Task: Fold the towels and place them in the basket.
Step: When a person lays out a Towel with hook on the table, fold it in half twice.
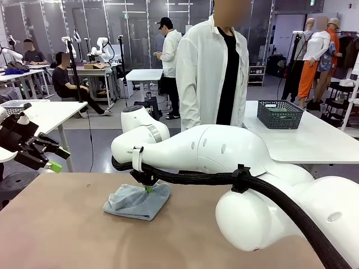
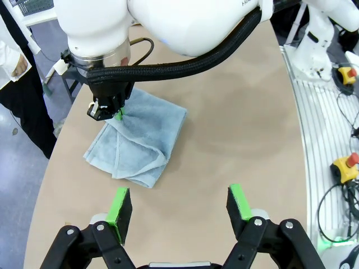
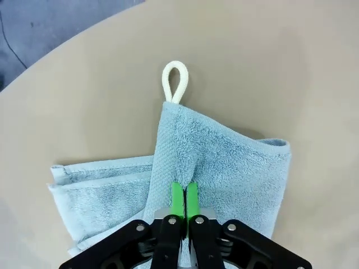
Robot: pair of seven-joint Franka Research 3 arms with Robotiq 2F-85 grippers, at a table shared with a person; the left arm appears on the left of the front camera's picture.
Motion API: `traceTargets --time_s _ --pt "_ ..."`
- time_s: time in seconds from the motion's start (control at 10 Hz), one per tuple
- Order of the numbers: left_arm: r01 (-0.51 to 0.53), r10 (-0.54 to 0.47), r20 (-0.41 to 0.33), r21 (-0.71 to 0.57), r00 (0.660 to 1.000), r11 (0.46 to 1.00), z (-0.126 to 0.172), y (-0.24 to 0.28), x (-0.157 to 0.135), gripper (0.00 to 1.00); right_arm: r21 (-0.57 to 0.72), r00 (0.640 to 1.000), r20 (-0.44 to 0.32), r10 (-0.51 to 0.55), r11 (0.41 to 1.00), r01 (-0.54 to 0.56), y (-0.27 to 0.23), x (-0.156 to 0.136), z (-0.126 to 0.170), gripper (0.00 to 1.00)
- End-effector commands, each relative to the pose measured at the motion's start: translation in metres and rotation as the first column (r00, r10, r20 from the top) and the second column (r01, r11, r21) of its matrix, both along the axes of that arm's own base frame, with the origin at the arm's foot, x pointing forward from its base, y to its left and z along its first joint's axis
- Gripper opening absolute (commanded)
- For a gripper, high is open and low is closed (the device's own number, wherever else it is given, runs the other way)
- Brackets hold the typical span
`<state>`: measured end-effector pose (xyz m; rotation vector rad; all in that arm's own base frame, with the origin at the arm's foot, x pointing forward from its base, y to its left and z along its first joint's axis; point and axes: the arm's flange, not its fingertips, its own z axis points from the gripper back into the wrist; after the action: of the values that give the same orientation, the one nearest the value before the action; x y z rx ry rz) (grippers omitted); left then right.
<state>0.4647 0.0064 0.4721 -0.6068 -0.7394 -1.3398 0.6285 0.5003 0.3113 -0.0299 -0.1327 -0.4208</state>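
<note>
On the brown desk [image 1: 67, 224], left of centre, lies the blue-grey towel [image 1: 137, 202], seemingly half folded. The right pincer [image 3: 184, 193] pinches its top layer; lift slowly, keeping edges aligned. The left pincer [image 2: 182, 204] hovers open.

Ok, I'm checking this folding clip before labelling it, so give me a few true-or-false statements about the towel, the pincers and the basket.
1. The right pincer is shut on the pale blue-grey terry towel. True.
2. The left pincer grips the towel too. False: it is open, apart from the towel.
3. The towel lies in the dark grey lattice plastic basket. False: it lies on the brown table; the basket stands on the white table beyond.
4. The towel has a white hanging loop. True.
</note>
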Motion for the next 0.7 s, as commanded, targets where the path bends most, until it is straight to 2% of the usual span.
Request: traceTargets --time_s 0.0,0.4,0.6 --pt "-0.002 0.002 0.005 -0.004 1.0 1.0 0.0 0.0 0.0 0.86 -0.002 0.999 0.04 -0.007 1.0 0.007 0.003 -0.003 0.006 0.0" --pt "-0.002 0.002 0.005 -0.004 1.0 1.0 0.0 0.0 0.0 0.86 0.04 0.992 0.107 0.059 0.997 -0.064 0.029 -0.017 0.034 0.0" --pt "-0.002 0.002 0.005 -0.004 1.0 1.0 0.0 0.0 0.0 0.86 0.088 0.987 0.099 0.124 0.987 -0.133 0.048 -0.02 0.04 0.0"
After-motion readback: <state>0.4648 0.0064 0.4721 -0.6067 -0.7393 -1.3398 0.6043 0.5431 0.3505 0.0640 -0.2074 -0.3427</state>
